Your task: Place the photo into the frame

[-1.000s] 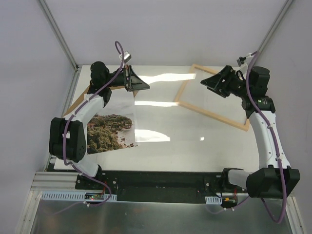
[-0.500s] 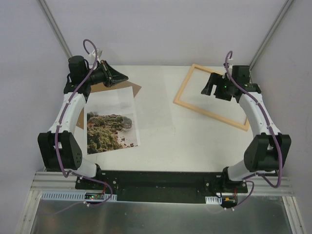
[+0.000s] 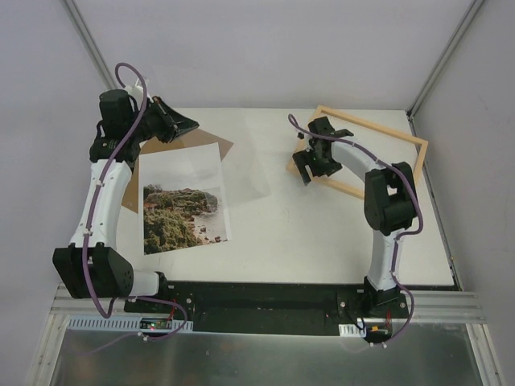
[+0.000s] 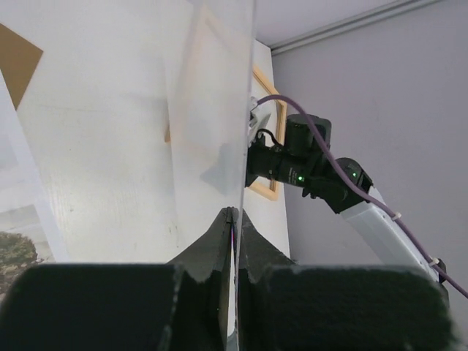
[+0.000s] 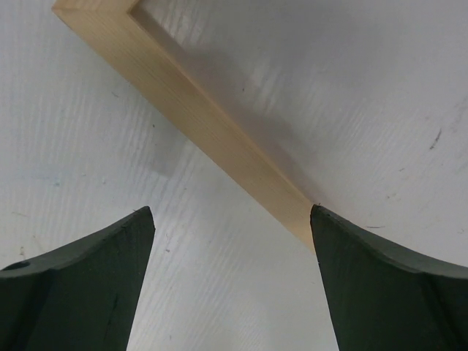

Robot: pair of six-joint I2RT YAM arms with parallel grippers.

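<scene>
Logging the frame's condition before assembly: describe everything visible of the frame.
The frame is a thin rectangle of light plain wood, seemingly flat on the white table at its far right, askew to the table's edges. Bare table shows through its opening. The right arm hides part of its near bar and one corner. The right gripper hangs open above the near left corner, a bar showing between its fingers; contact cannot be told.

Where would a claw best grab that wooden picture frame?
By its thin near rail, from straight above. The wooden frame seems to lie flat, so one finger can go inside the opening and one outside. The open right gripper hangs just over that rail.
</scene>
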